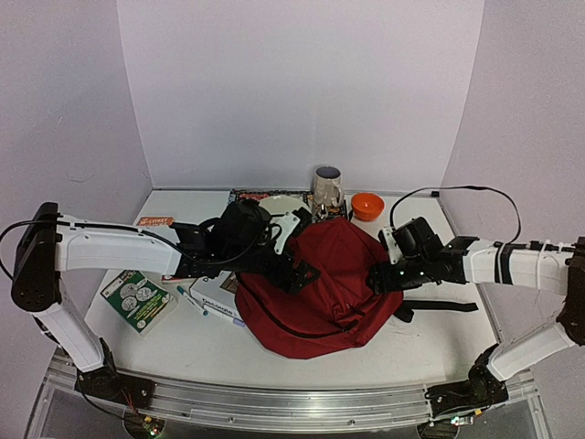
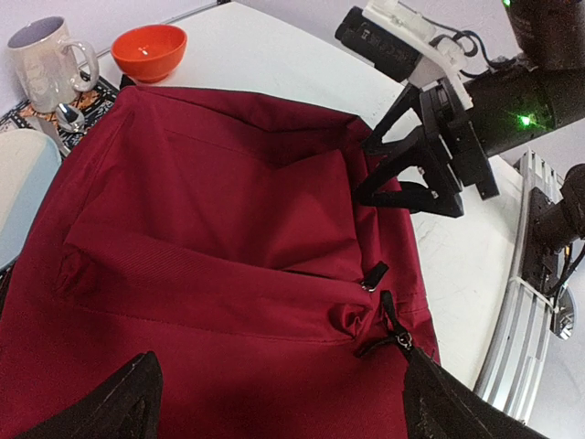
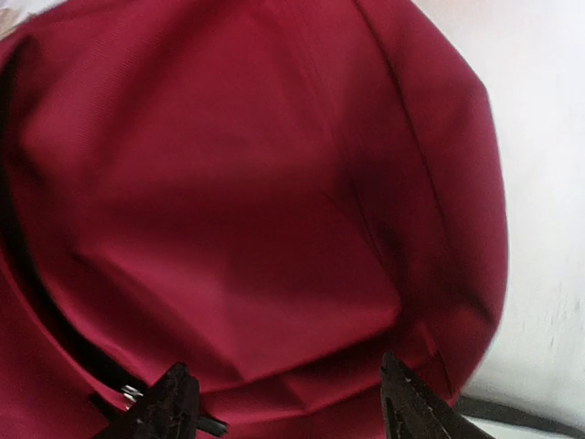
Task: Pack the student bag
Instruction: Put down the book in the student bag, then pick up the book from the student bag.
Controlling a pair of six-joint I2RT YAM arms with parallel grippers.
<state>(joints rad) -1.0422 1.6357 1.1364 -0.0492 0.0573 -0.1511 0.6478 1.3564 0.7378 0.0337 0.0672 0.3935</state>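
Note:
The student bag (image 1: 320,283) is a dark-red backpack lying in a mound at the table's middle. It fills the left wrist view (image 2: 228,229) and the right wrist view (image 3: 256,201). Its zipper looks closed, with black zipper pulls (image 2: 395,331) near the right edge. My left gripper (image 1: 294,267) hovers at the bag's left upper side, and its jaws (image 2: 274,366) stand wide open over the fabric. My right gripper (image 1: 377,277) is at the bag's right side and is open (image 3: 283,366), with red fabric between its fingers. It also shows in the left wrist view (image 2: 411,174).
A mug (image 1: 326,187), an orange bowl (image 1: 367,206) and a pale plate (image 1: 283,203) stand behind the bag. A green packet (image 1: 137,300), a pen (image 1: 192,299) and a white booklet (image 1: 218,302) lie to its left. A black strap (image 1: 443,306) trails right.

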